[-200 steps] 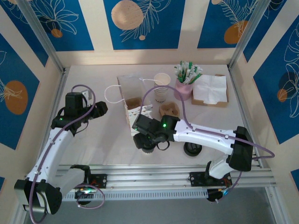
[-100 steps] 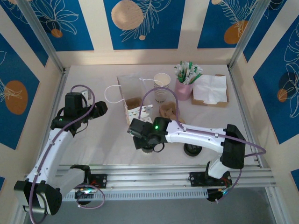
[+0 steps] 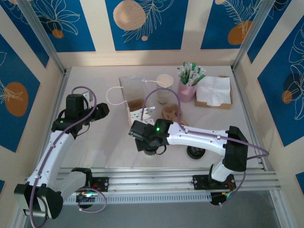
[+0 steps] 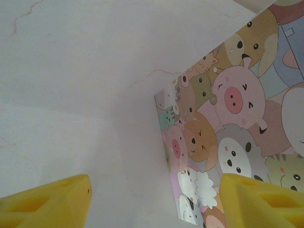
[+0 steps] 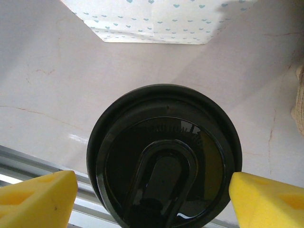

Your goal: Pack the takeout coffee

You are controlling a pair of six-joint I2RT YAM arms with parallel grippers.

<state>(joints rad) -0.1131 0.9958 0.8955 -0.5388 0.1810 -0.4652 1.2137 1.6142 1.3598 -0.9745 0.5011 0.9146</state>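
The takeout coffee (image 5: 164,156) fills the middle of the right wrist view, seen from straight above by its round black lid. My right gripper (image 5: 152,190) is open, its yellow fingertips (image 5: 40,199) flanking the lid, with a gap on the left. From above, the right gripper (image 3: 145,142) hangs over the coffee (image 3: 152,153) near the table's front edge. The gift bag (image 3: 134,97) sits just behind it, with its hearts-patterned side (image 5: 156,19) toward the cup. My left gripper (image 3: 102,111) is open beside the bag's cartoon-animal face (image 4: 228,118), and nothing lies between the left gripper's (image 4: 154,199) fingers.
A loose black lid (image 3: 195,152) lies right of the coffee. Lidless cream cups (image 3: 165,88), a pink cup of packets (image 3: 187,85), a napkin tray (image 3: 213,91) and a brown cardboard piece (image 3: 172,111) sit at the back right. The bag's white handle (image 3: 114,95) loops leftward.
My right arm has dipped a little over the coffee, its jaws narrowing slightly. The left arm and the bag have not moved.
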